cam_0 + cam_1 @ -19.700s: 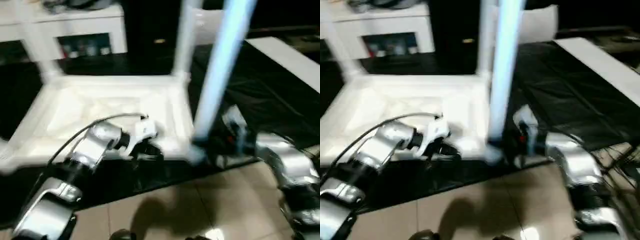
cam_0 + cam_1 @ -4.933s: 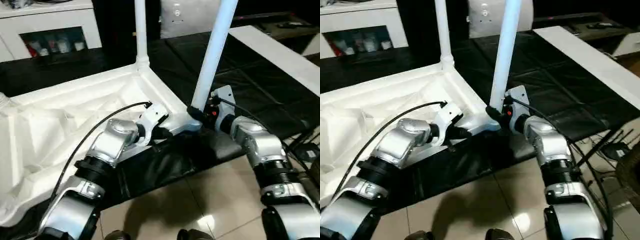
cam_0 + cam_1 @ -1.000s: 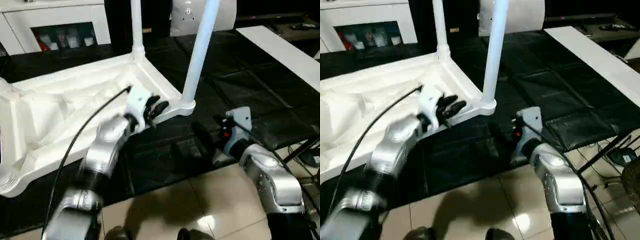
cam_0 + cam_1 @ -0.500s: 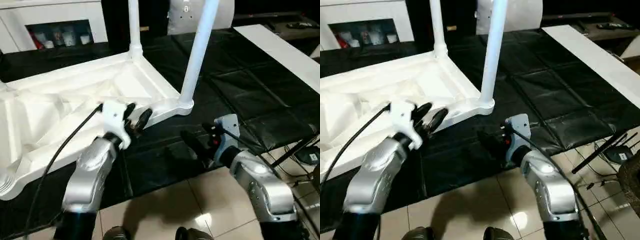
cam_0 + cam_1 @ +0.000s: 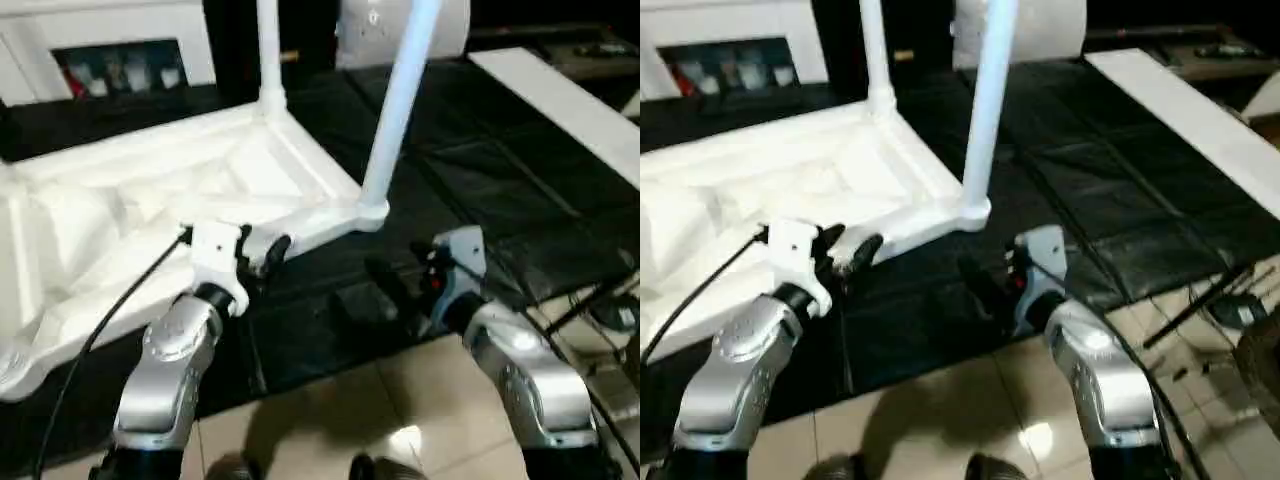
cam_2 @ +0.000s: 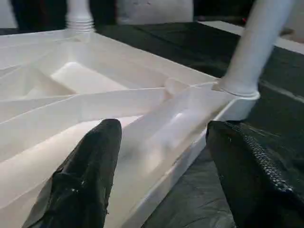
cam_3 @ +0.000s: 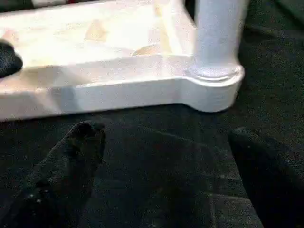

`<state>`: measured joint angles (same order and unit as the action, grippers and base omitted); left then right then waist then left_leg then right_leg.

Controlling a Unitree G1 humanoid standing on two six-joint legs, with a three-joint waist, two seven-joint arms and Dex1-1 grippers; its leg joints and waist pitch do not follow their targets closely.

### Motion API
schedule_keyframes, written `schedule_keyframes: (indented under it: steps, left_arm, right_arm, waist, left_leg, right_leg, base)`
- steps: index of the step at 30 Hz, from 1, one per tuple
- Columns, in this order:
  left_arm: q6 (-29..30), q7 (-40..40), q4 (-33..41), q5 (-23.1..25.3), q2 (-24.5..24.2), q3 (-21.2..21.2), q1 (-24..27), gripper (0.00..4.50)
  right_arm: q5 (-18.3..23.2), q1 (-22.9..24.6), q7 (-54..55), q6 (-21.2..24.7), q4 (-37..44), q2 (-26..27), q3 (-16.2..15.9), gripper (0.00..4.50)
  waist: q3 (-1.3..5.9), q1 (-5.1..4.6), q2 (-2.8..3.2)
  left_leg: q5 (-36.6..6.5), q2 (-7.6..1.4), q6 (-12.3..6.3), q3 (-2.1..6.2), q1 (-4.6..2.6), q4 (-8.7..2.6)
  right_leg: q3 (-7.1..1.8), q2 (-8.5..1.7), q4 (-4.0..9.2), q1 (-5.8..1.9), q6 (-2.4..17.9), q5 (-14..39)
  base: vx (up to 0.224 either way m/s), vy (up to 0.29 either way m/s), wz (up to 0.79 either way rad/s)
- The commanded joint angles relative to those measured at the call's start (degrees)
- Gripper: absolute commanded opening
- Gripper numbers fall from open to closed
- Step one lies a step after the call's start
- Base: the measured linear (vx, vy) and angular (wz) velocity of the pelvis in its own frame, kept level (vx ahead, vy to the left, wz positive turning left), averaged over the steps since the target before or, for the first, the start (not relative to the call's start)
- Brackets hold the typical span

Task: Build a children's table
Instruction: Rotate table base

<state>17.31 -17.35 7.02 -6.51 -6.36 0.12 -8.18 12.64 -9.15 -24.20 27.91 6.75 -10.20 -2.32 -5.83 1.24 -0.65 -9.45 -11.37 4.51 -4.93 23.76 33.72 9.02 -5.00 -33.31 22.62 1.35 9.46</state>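
Observation:
The children's table lies upside down on the black cover, its ribbed white tabletop (image 5: 150,200) facing up. Two white legs stand upright in corner sockets: one at the far corner (image 5: 267,50), one at the near right corner (image 5: 392,120). My left gripper (image 5: 262,243) is open at the tabletop's near rim (image 6: 156,142), with nothing between its fingers (image 6: 90,175). My right gripper (image 5: 375,290) is open and empty, low over the black cover, a short way in front of the near leg's socket (image 7: 216,76).
The black-covered work table (image 5: 480,170) stretches to the right, its front edge meeting the tiled floor (image 5: 330,420). A long white board (image 5: 560,100) lies at the far right. A white shelf unit (image 5: 120,50) stands behind, and cables hang at the right edge (image 5: 610,310).
My left gripper has drawn back from the near right corner along the rim toward me. The right gripper has hardly moved. Several seconds earlier both were shut at that corner and its leg.

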Motion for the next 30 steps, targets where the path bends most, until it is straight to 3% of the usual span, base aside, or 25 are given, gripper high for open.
schedule_keyframes:
  steps: [1,2,3,4,5,6,7,8,9,10,11,12,13,15,18,19,22,23,25,26,27,30]
  left_arm:
    - [2.3,0.8,1.1,-0.9,0.6,0.4,1.0,3.18]
    - [3.3,1.1,1.1,-1.4,0.8,0.7,1.1,3.18]
    - [3.2,1.4,1.3,-1.4,0.8,0.9,1.4,3.18]
    - [2.3,1.8,1.7,-1.1,0.6,1.1,1.9,3.18]
    - [2.0,1.9,1.8,-1.0,0.7,1.1,2.1,3.18]
    - [1.5,2.4,2.2,-0.9,0.8,1.3,2.7,3.18]
    - [1.3,2.6,2.5,-0.9,0.8,1.4,3.1,3.18]
    - [1.1,2.6,2.7,-0.9,0.9,1.4,3.3,3.18]
    - [1.1,2.6,2.9,-0.9,0.9,1.4,3.4,3.18]
    - [1.3,2.9,3.4,-0.7,0.8,1.4,3.8,3.18]
    - [1.0,3.1,4.0,-0.7,0.8,1.6,4.2,3.18]
    - [0.8,3.3,4.6,-0.8,0.9,1.7,4.5,3.18]
    - [0.8,3.5,5.3,-0.8,0.9,2.0,4.9,3.18]
    - [0.8,3.7,5.5,-0.8,0.9,2.0,5.1,3.18]
    - [0.5,4.1,5.8,-0.7,1.2,2.1,5.4,3.18]
    - [0.3,4.5,6.2,-0.7,1.3,2.3,5.7,3.18]
    - [0.2,5.4,6.9,-0.5,1.3,2.6,6.2,3.18]
    - [0.2,5.4,7.3,-0.5,1.2,2.6,6.4,3.18]
    - [0.1,5.0,8.8,-0.2,0.5,2.4,7.6,3.18]
    - [0.0,4.9,9.5,-0.4,0.4,2.5,8.2,3.18]
    - [-0.1,4.8,10.9,-0.7,0.3,2.8,9.2,3.18]
    - [-0.2,4.6,12.3,-1.1,0.2,3.0,10.2,3.18]
  right_arm:
    - [-0.6,0.2,-0.3,-1.1,0.7,-0.4,-0.2,4.50]
    - [-0.5,0.3,-0.3,-1.3,0.6,-0.5,-0.2,4.50]
    - [-0.4,0.4,-0.4,-1.7,0.6,-0.6,-0.2,4.50]
    - [0.0,0.7,-0.5,-2.3,0.8,-0.6,0.1,4.50]
    - [0.2,0.8,-0.5,-2.4,0.8,-0.5,0.3,4.50]
    - [0.5,0.8,-0.2,-2.8,0.7,-0.2,0.8,4.50]
    - [0.6,0.8,-0.2,-3.3,0.6,-0.1,1.0,4.50]
    - [0.6,0.8,-0.5,-3.8,0.6,-0.1,1.1,4.50]
    - [0.6,0.9,-0.7,-4.2,0.6,-0.2,1.0,4.50]
    - [0.4,1.1,-0.6,-4.2,0.8,-0.3,0.8,4.50]
    - [0.3,1.2,-0.5,-4.2,0.9,-0.4,0.7,4.50]
    - [0.3,1.4,-0.4,-4.4,0.9,-0.4,0.5,4.50]
    - [0.4,1.5,-0.3,-4.6,1.0,-0.5,0.4,4.50]
    - [0.4,1.6,-0.3,-4.7,1.0,-0.5,0.3,4.50]
    - [0.2,1.9,0.3,-4.4,1.0,-0.3,0.4,4.50]
    - [-0.4,2.0,1.5,-3.5,1.3,-0.2,0.4,4.50]
    - [-1.2,2.4,2.0,-3.6,1.6,-0.8,0.1,4.50]
    - [-1.1,2.7,1.6,-4.3,1.8,-1.0,0.3,4.50]
    - [0.2,3.5,1.2,-4.9,2.8,-1.0,1.2,4.50]
    - [0.5,3.7,1.5,-4.9,3.3,-0.7,1.6,4.50]
    - [1.3,4.2,1.8,-4.6,4.3,-0.3,2.3,4.50]
    - [1.9,5.0,2.0,-4.3,5.2,-0.1,2.5,4.50]
  waist:
    - [3.36,-1.53,2.47]
    - [3.19,-1.62,2.15]
    - [2.49,-1.19,0.71]
    - [3.02,0.00,-1.09]
    - [3.04,1.17,-2.05]
    - [2.73,2.32,-2.29]
    - [2.74,4.62,-2.92]
    - [2.66,4.99,-2.77]
    - [3.13,5.88,-1.66]
    - [2.80,5.18,-1.11]
    - [3.03,5.03,-0.59]
    - [3.17,4.53,-0.48]
    - [3.55,3.87,-0.23]
    - [3.30,3.47,-0.31]
    - [2.94,2.75,-0.47]
    - [2.61,2.38,-0.80]
    - [2.38,1.73,-1.09]
    - [2.32,1.63,-1.50]
    - [2.30,1.57,-1.35]
    - [2.39,1.54,-1.33]
    - [2.66,1.49,-0.94]
    - [2.83,1.46,-0.99]
  left_leg:
    - [-21.4,-5.45,-11.83,8.78,-3.31,-7.93]
    - [-19.7,-4.80,-14.13,9.07,-3.35,-7.61]
    - [-18.2,-1.32,-15.04,7.30,-0.57,-6.71]
    - [-14.1,2.73,-8.22,0.12,-1.42,-0.10]
    - [-8.9,2.67,-6.46,-0.81,-1.48,0.94]
    - [-4.7,2.46,-5.57,-1.27,0.66,1.09]
    - [-3.1,1.05,-6.06,-1.83,0.37,0.85]
    - [-3.1,0.95,-6.48,-1.62,0.97,0.52]
    - [-2.5,-0.29,-7.41,-1.52,0.02,-0.85]
    - [-1.0,-0.71,-7.88,-1.73,-0.45,-2.95]
    - [-1.5,-1.36,-7.68,-1.84,-1.49,-3.20]
    - [-2.3,-2.19,-7.51,-1.61,-2.21,-3.30]
    - [-4.7,-3.60,-6.56,-0.92,-2.79,-3.62]
    - [-8.2,-3.05,-5.78,-1.28,-2.40,-4.07]
    - [-12.3,-2.54,-4.58,-1.59,-2.21,-4.46]
    - [-14.6,-2.40,-3.52,-1.69,-2.19,-4.71]
    - [-16.8,-2.06,-2.51,-1.98,-2.08,-4.77]
    - [-17.0,-1.97,-2.57,-2.12,-2.04,-4.75]
    - [-17.3,-1.94,-2.56,-2.16,-2.06,-4.68]
    - [-16.6,-1.98,-2.63,-2.15,-1.95,-4.71]
    - [-15.6,-2.14,-2.86,-2.18,-2.02,-4.69]
    - [-14.5,-2.13,-3.65,-2.39,-2.12,-4.58]
  right_leg:
    - [-1.51,1.12,-3.05,-1.20,13.6,11.5]
    - [-2.37,1.00,-3.22,-0.81,15.2,11.5]
    - [-4.38,-1.06,-0.79,-1.78,18.4,10.7]
    - [-6.56,-5.55,5.59,-1.47,12.7,21.0]
    - [-6.86,-7.21,6.04,-2.69,8.5,29.7]
    - [-8.40,-7.87,6.25,-4.23,3.0,34.9]
    - [-11.06,-9.07,6.58,-3.80,-5.2,41.8]
    - [-10.91,-8.95,5.75,-4.68,-4.9,40.0]
    - [-10.48,-8.82,5.20,-4.51,-0.9,32.2]
    - [-7.56,-5.06,3.88,-3.83,3.3,23.3]
    - [-6.83,-3.71,3.51,-3.03,4.6,19.5]
    - [-6.49,-2.87,2.99,-2.50,5.7,15.9]
    - [-6.51,-2.91,1.94,-2.77,8.2,7.5]
    - [-6.59,-3.40,2.21,-3.22,9.6,6.6]
    - [-6.61,-3.74,3.18,-3.39,8.8,12.5]
    - [-6.79,-3.78,3.69,-3.10,7.5,17.2]
    - [-7.07,-3.82,4.30,-2.75,5.9,22.1]
    - [-7.14,-3.86,4.49,-2.69,5.4,23.2]
    - [-7.33,-3.99,4.78,-2.43,4.0,26.1]
    - [-7.36,-3.95,4.65,-2.51,4.0,25.2]
    - [-7.39,-3.73,4.51,-2.40,4.4,22.2]
    - [-7.44,-3.55,4.13,-2.35,5.8,18.2]
  base:
    - [0.026,-0.110,0.58]
    - [0.007,-0.145,0.68]
    - [0.007,-0.145,0.68]
    - [-0.019,-0.151,0.61]
    - [-0.024,-0.150,0.20]
    - [-0.024,-0.150,0.20]
    - [-0.008,-0.128,-0.01]
    - [-0.005,-0.059,0.02]
    - [-0.005,-0.059,0.02]
    - [0.000,0.000,0.00]
    - [0.000,0.000,0.00]
    - [0.000,0.000,0.00]
    - [0.000,0.000,0.00]
    - [0.006,0.061,-0.03]
    - [-0.017,0.057,-0.06]
    - [0.000,0.000,0.00]
    - [0.000,0.000,0.00]
    - [0.000,0.000,0.00]
    - [0.000,0.000,0.00]
    - [0.000,0.000,0.00]
    - [0.000,0.000,0.00]
    - [0.000,0.000,0.00]
